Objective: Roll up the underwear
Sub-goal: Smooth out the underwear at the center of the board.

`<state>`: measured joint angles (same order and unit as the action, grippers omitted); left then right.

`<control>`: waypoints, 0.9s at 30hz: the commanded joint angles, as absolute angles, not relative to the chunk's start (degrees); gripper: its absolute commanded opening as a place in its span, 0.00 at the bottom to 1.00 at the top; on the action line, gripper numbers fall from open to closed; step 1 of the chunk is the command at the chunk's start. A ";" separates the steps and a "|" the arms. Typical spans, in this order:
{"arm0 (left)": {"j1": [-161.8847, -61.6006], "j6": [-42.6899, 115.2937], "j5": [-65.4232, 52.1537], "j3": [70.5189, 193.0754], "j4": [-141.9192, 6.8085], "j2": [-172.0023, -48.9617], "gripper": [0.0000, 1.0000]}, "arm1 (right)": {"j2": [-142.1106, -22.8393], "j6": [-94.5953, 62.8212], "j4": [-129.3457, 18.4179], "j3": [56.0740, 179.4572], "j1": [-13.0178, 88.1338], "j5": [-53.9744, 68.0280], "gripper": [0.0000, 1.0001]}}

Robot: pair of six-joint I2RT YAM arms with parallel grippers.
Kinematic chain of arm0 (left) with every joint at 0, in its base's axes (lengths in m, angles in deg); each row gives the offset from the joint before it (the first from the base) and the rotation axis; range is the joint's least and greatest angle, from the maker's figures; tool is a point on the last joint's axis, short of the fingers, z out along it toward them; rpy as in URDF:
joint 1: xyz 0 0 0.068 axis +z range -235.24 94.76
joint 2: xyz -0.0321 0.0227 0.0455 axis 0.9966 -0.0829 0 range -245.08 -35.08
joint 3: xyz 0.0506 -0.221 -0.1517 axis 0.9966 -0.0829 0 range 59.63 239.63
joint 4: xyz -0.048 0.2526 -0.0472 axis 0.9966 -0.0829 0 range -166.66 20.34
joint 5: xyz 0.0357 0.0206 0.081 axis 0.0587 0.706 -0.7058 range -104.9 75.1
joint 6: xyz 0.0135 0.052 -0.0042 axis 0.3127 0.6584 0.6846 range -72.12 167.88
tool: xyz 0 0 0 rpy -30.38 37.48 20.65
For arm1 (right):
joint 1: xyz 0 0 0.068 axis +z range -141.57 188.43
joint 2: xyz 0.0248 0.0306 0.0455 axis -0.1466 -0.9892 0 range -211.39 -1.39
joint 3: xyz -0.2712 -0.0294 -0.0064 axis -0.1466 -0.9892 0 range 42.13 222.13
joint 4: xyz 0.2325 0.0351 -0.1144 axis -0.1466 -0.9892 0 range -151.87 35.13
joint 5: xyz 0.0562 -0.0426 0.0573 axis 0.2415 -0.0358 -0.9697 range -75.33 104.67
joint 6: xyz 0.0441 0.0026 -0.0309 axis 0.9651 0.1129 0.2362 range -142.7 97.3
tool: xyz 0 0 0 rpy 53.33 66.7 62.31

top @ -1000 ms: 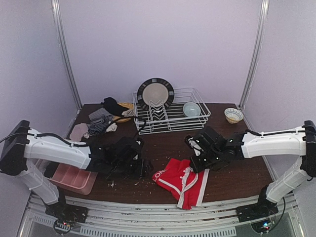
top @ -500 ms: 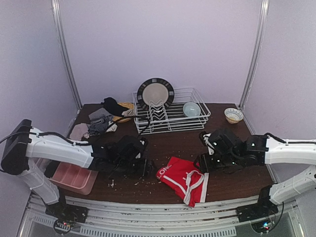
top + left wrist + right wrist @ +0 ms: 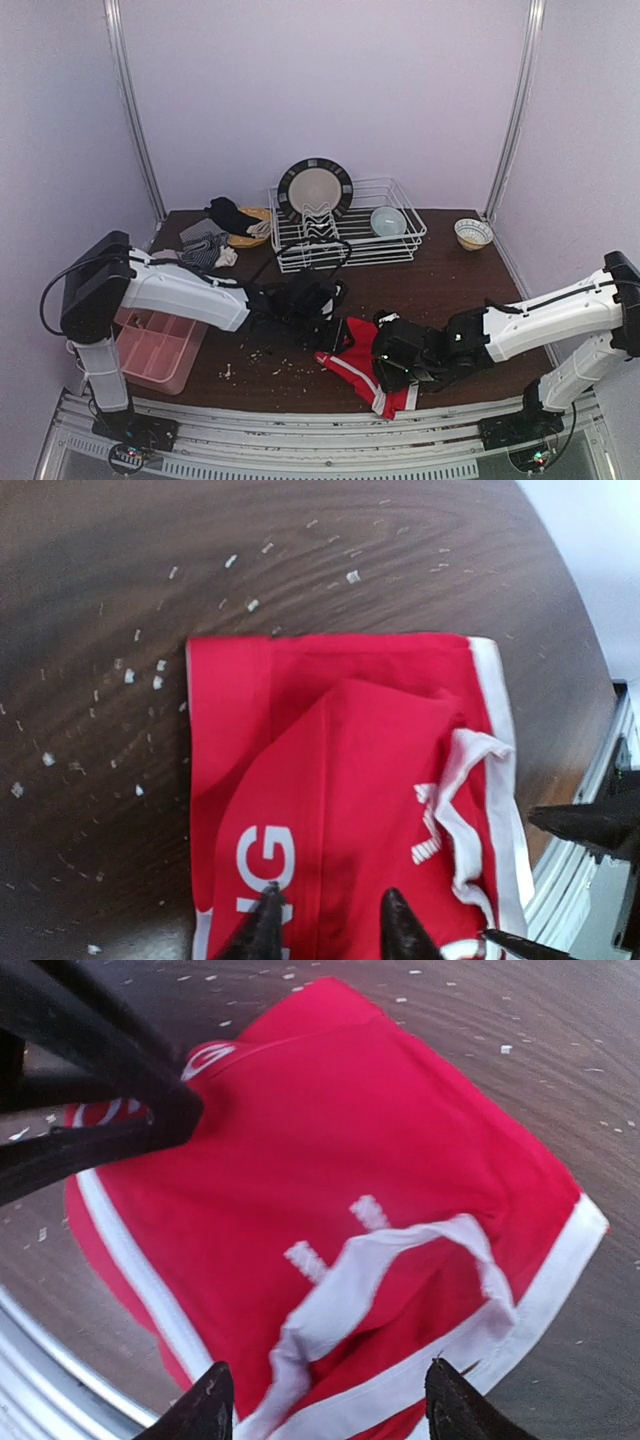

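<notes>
The red underwear (image 3: 352,368) with white trim lies folded near the table's front edge. In the left wrist view the underwear (image 3: 350,770) fills the lower middle of the frame. My left gripper (image 3: 330,925) stands over its lettered end, its fingertips (image 3: 265,920) a narrow gap apart with flat cloth between them. My right gripper (image 3: 325,1405) hangs wide open over the white-trimmed end of the underwear (image 3: 330,1130), nothing between its fingers. From above, the left gripper (image 3: 337,330) and the right gripper (image 3: 385,358) meet over the cloth. More underwear (image 3: 205,250), striped and dark pieces, lies at the back left.
A pink compartment tray (image 3: 150,345) sits at the front left. At the back stands a white wire dish rack (image 3: 345,240) holding a plate (image 3: 314,188) and a bowl (image 3: 388,221). A small bowl (image 3: 473,233) sits back right. Crumbs (image 3: 262,358) dot the wood.
My left arm has swung right onto the red underwear and its jaws have narrowed. My right gripper opened, let the cloth go and came back down over its near end.
</notes>
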<state>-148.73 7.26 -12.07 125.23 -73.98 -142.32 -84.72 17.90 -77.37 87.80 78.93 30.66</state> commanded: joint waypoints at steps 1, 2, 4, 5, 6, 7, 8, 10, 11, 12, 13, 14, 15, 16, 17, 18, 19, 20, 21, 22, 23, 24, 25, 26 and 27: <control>-148.30 6.55 -9.95 126.61 -71.45 -146.51 0.19 | -85.30 21.96 -80.79 84.98 79.02 39.14 0.62; -148.12 6.23 -9.94 126.24 -71.03 -147.34 0.15 | -85.40 22.46 -81.59 84.46 79.01 39.46 0.61; -147.68 5.39 -10.18 125.11 -70.13 -147.96 0.09 | -84.92 23.57 -83.05 83.13 78.88 40.24 0.60; -147.46 5.23 -10.09 124.40 -69.64 -148.03 0.07 | -84.40 24.08 -83.49 82.23 78.75 40.59 0.59; -147.18 5.04 -10.07 123.79 -69.24 -148.09 0.06 | -83.58 24.53 -83.90 81.24 78.51 40.94 0.58; -147.05 4.95 -10.00 123.36 -69.05 -148.10 0.05 | -82.51 24.97 -84.26 80.19 77.83 41.17 0.58; -146.87 4.98 -9.91 122.98 -68.91 -148.03 0.04 | -81.26 25.33 -84.66 79.13 77.00 41.25 0.58; -146.70 5.47 -9.89 122.85 -69.03 -148.04 0.04 | -78.21 25.40 -85.10 76.61 75.07 40.72 0.57; -146.68 5.81 -9.93 122.97 -69.37 -148.16 0.03 | -76.25 25.33 -85.40 76.10 74.56 40.56 0.57; -146.68 6.06 -10.08 123.28 -69.76 -148.31 0.03 | -73.99 25.04 -85.36 75.93 74.52 40.29 0.57; -146.68 6.21 -10.22 123.51 -70.15 -148.41 0.03 | -71.73 24.44 -84.74 75.88 74.57 38.72 0.57; -146.68 6.35 -10.39 123.61 -70.40 -148.57 0.02 | -69.35 23.30 -82.83 75.78 75.00 37.01 0.57; -146.60 6.46 -10.41 123.69 -70.31 -148.62 0.01 | -66.78 22.43 -80.38 75.72 76.12 35.57 0.58; -146.59 6.43 -10.47 123.76 -70.33 -148.71 0.01 | -65.90 22.29 -78.20 76.07 77.50 34.90 0.59; -146.59 6.54 -10.65 123.85 -70.41 -148.72 0.00 | -65.80 21.99 -76.79 77.22 78.93 34.65 0.60; -146.60 6.57 -10.79 123.95 -70.40 -148.72 0.00 | -67.08 21.61 -76.46 78.85 80.45 34.92 0.61; -146.60 6.50 -10.85 123.94 -70.39 -148.77 0.00 | -69.63 21.09 -77.11 81.44 81.90 35.59 0.62; -146.59 6.44 -10.97 124.00 -70.40 -148.87 0.00 | -72.71 20.31 -78.28 84.37 83.34 36.37 0.62; -146.59 6.48 -11.02 123.93 -70.37 -148.96 0.00 | -76.83 19.83 -80.27 87.40 84.60 37.24 0.63; -146.59 6.43 -10.91 123.98 -70.36 -149.10 0.00 | -81.11 20.18 -83.77 90.63 85.51 38.34 0.64; -146.59 6.34 -10.77 124.02 -70.35 -149.26 0.00 | -84.73 20.67 -85.96 93.39 86.60 39.62 0.65; -146.59 6.30 -10.63 124.00 -70.43 -149.38 0.00 | -87.99 21.17 -87.48 96.02 87.20 40.50 0.66; -146.59 6.30 -10.58 123.99 -70.40 -149.47 0.00 | -90.52 21.82 -88.30 97.45 87.55 40.74 0.68; -146.59 6.26 -10.49 123.97 -70.44 -149.63 0.00 | -92.44 22.39 -88.69 98.28 87.70 40.67 0.68; -146.59 6.21 -10.43 123.83 -70.43 -149.72 0.00 | -94.01 22.93 -89.18 98.91 87.82 40.76 0.69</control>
